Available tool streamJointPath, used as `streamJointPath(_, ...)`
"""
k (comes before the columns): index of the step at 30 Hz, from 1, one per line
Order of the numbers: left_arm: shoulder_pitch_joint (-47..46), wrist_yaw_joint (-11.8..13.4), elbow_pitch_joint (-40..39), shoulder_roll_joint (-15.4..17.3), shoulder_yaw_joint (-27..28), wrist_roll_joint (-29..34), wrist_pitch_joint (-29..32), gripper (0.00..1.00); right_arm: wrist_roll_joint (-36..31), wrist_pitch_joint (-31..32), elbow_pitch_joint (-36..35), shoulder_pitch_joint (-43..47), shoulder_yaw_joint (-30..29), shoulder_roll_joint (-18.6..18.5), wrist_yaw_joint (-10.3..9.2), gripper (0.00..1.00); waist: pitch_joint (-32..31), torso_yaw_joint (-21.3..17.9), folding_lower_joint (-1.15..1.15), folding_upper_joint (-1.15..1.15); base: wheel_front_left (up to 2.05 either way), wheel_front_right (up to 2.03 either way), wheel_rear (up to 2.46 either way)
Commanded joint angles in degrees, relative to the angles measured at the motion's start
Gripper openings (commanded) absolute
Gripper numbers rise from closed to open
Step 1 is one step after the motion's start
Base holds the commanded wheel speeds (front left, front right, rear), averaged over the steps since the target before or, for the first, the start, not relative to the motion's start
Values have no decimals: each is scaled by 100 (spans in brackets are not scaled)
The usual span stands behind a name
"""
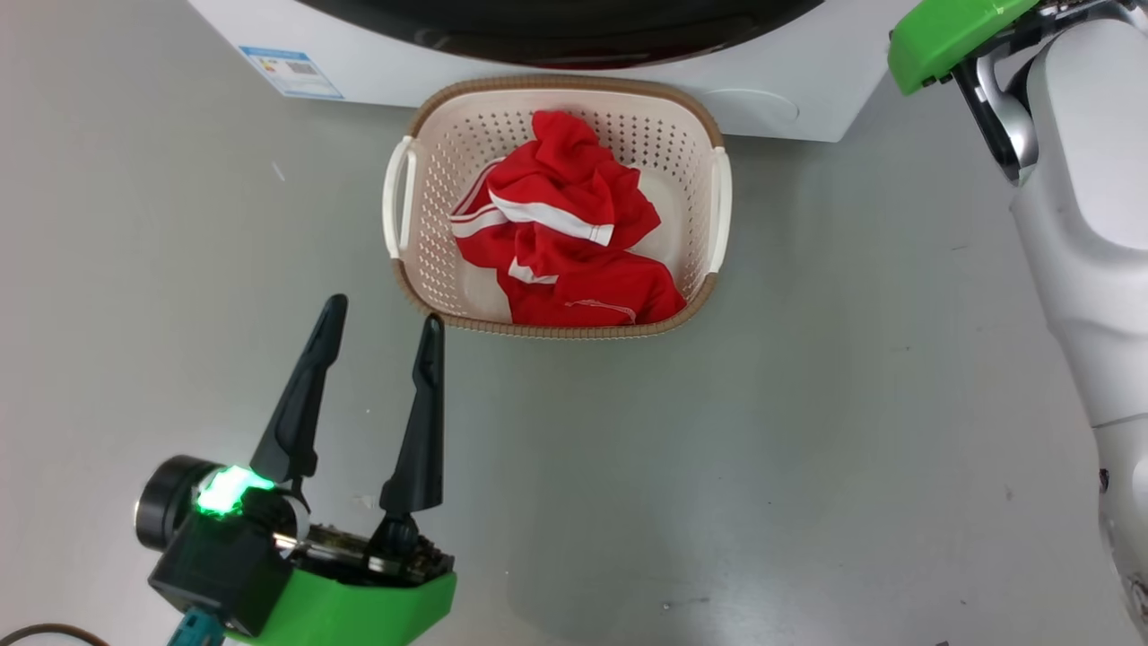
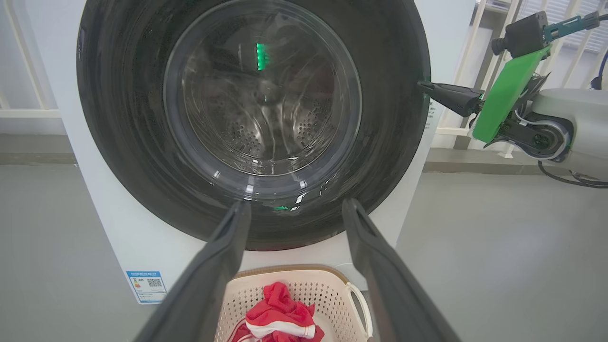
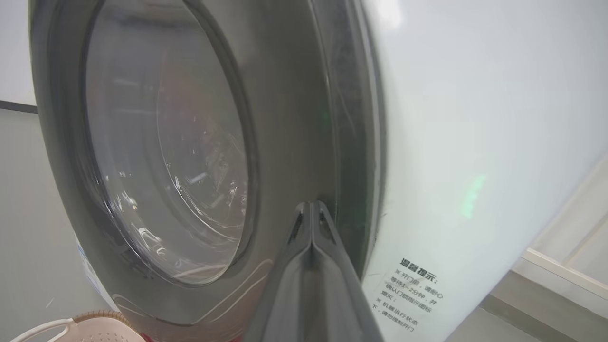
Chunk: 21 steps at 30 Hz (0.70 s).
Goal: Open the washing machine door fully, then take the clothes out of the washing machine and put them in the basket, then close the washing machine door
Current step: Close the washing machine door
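left gripper (image 1: 385, 310), lowest in the head view, hangs over the grey floor (image 1: 807, 449) just short of the basket (image 1: 556, 330), its two dark fingers spread wide and holding nothing. right gripper (image 3: 311, 205) has its fingers pressed together on nothing, tips at the edge of the washing machine door (image 2: 133, 118), whose black rim lies against the white washing machine (image 1: 789, 81), though whether it is latched i cannot tell. red clothes (image 1: 565, 224) with white stripes lie bunched inside the cream basket, which stands on the floor just before the machine, below the door.
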Motion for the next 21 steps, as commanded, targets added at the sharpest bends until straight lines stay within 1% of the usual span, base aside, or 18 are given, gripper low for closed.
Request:
streamJointPath(1,-78,-19,-144,39,163,44,-28,100,-61,-13,-228,148,27,151,-28,0,-7,-36,0,0,0,0,0)
streamJointPath(4,-72,-19,-144,39,185,48,-28,100,-53,-13,-437,375,74,241,-28,0,-31,-115,0,0,0,0,0)
streamJointPath(5,-68,-22,-143,39,188,34,-28,100,-41,-13,-502,451,85,268,-28,4,-43,-140,0,0,0,0,0)
streamJointPath(7,-66,4,-168,39,217,-3,-28,100,-29,-13,-635,610,112,319,-28,31,-81,-202,0,0,0,0,0)
streamJointPath(8,-62,37,-191,39,238,-33,-28,100,-24,-13,-712,697,134,346,-28,42,-104,-231,0,0,0,0,0)
streamJointPath(9,-59,70,-218,39,253,-68,-28,100,-19,-13,-790,786,155,369,-28,78,-121,-255,0,0,0,0,0)
streamJointPath(10,-54,102,-240,39,274,-95,-28,100,-17,-13,-868,878,175,390,-28,100,-151,-288,0,0,0,0,0)
streamJointPath(12,-39,152,-272,39,303,-147,-28,100,6,-13,-1042,1060,193,428,-28,100,-207,-348,0,0,0,0,0)
streamJointPath(13,-39,152,-272,39,303,-147,-28,100,6,-13,-1042,1060,193,428,-28,100,-207,-348,0,0,0,0,0)
streamJointPath(18,12,195,-250,39,352,-169,-28,100,54,-13,-1496,1575,119,502,-28,100,-375,-505,0,0,0,0,0)
streamJointPath(21,71,163,-157,39,323,-132,-28,100,115,-13,-1803,1935,13,536,-28,100,-497,-592,0,0,0,0,0)
